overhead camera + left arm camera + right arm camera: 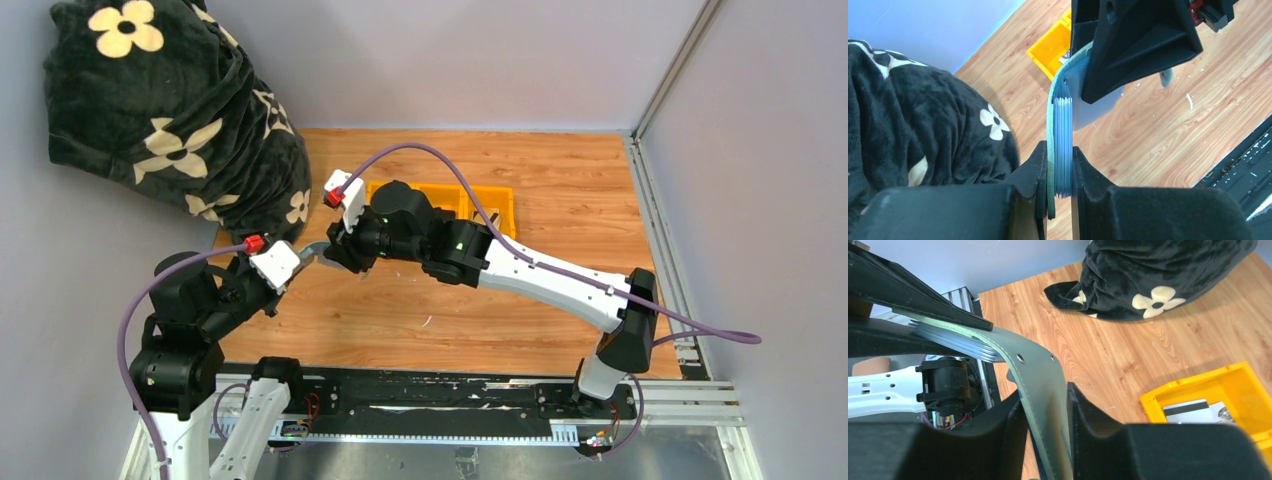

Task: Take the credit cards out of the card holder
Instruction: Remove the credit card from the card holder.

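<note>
The sage grey-green card holder [314,249] hangs in the air between my two grippers, over the left part of the table. My left gripper [1060,155] is shut on its green cover [1051,115] and on the stack of light blue inner leaves [1064,130]. My right gripper [1044,400] is closing on the holder's other green flap [1038,365], which bends away from the leaves [958,342]. A grey credit card with a dark stripe [1188,410] lies in the yellow tray. I cannot tell whether any cards sit in the leaves.
The yellow three-compartment tray [495,200] stands behind the right arm, also seen in the right wrist view [1233,377]. A black cloth with cream flowers [170,110] is heaped at the far left corner, close to the left gripper. Grey walls border the table.
</note>
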Motion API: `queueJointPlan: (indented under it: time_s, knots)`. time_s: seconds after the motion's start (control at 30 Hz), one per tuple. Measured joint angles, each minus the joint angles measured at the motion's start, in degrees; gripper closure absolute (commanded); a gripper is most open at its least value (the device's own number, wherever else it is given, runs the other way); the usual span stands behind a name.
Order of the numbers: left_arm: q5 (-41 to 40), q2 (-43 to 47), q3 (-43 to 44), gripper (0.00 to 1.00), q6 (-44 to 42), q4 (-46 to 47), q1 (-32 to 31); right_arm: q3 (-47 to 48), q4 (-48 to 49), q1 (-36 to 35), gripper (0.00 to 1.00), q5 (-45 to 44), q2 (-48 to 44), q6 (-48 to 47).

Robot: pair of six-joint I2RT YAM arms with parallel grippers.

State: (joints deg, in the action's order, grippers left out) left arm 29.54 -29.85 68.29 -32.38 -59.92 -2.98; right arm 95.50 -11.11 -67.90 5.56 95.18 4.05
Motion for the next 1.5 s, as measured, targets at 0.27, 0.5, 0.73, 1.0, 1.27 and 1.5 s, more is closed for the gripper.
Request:
queueJointPlan:
  time_s: [0.27, 0.5, 0.73, 1.0, 1.27, 1.5]
  knots:
    - [1.0, 0.0, 0.2, 0.61, 1.3, -0.3, 0.0, 1.7, -2.9, -0.2, 1.00, 3.3, 0.2, -0.9]
    - [3.8, 1.5, 0.0, 0.46, 3.0, 0.0, 0.0, -2.4, -3.1, -0.2, 1.00, 11.2, -4.2, 1.0]
    - [6.8, 2.3, 0.0, 0.46, 6.6, 0.2, 0.0, -6.7, -0.6, -0.1, 1.00, 15.5, -10.9, 4.6]
    - [13.6, 2.1, 1.7, 0.55, 13.7, 0.1, 0.0, -10.3, 1.4, 0.5, 1.00, 18.9, -16.4, 7.0]
    - [26.1, -2.4, 8.9, 0.61, 23.7, 0.3, 0.0, -13.9, 3.4, 1.5, 1.00, 23.7, -21.0, 8.6]
    - [31.4, -4.7, 9.8, 0.74, 28.8, 0.6, 0.0, -15.4, 5.6, 1.9, 1.00, 26.5, -22.1, 10.4]
